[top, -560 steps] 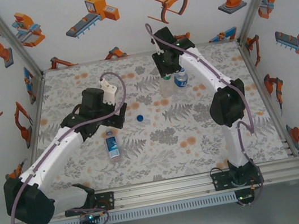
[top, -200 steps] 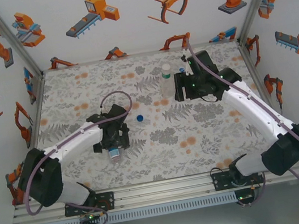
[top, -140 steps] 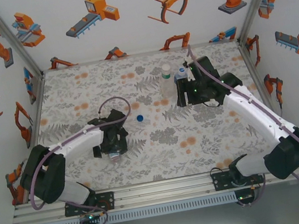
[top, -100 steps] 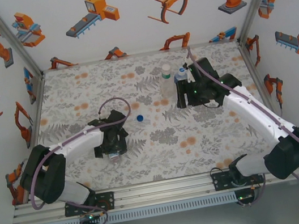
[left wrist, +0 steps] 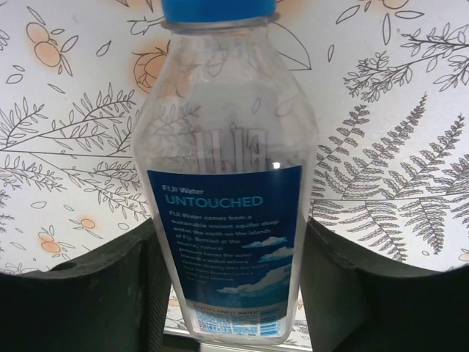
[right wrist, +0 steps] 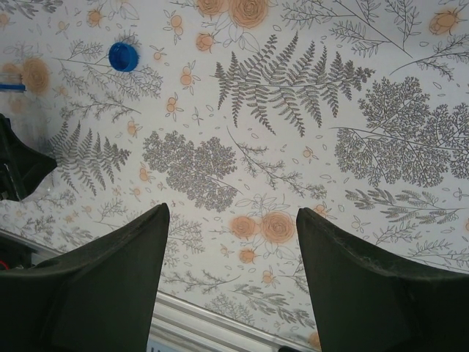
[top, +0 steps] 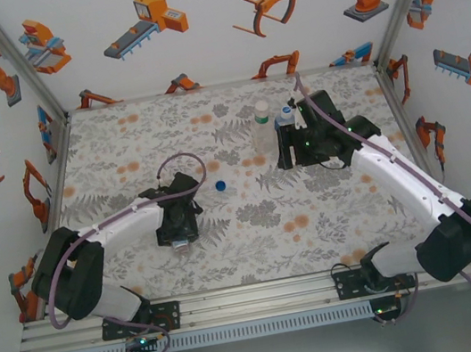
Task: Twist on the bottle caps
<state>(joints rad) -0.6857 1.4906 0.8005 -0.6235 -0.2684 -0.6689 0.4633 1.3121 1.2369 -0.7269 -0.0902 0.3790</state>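
A slim clear bottle [left wrist: 227,183] with a blue label lies on the floral table, a blue cap [left wrist: 218,7] on its neck. My left gripper [left wrist: 229,293] [top: 177,229] is shut on its lower body, a finger pressed against each side. A loose blue cap [top: 219,186] [right wrist: 123,56] lies on the table to the right of it. At the back stand a wider clear bottle [top: 262,131] topped by a white cap [top: 260,108] and a slim blue-labelled bottle [top: 285,118]. My right gripper [top: 286,154] [right wrist: 231,242] hangs open just in front of them, nothing between its fingers.
Metal frame posts and printed walls close in the table [top: 360,218] on three sides. An aluminium rail [top: 265,296] runs along the near edge. My left arm's dark body [right wrist: 15,161] shows at the left edge of the right wrist view.
My left gripper's jaws have closed in onto the lying bottle. The right gripper moved to the right and toward the near edge, then held still.
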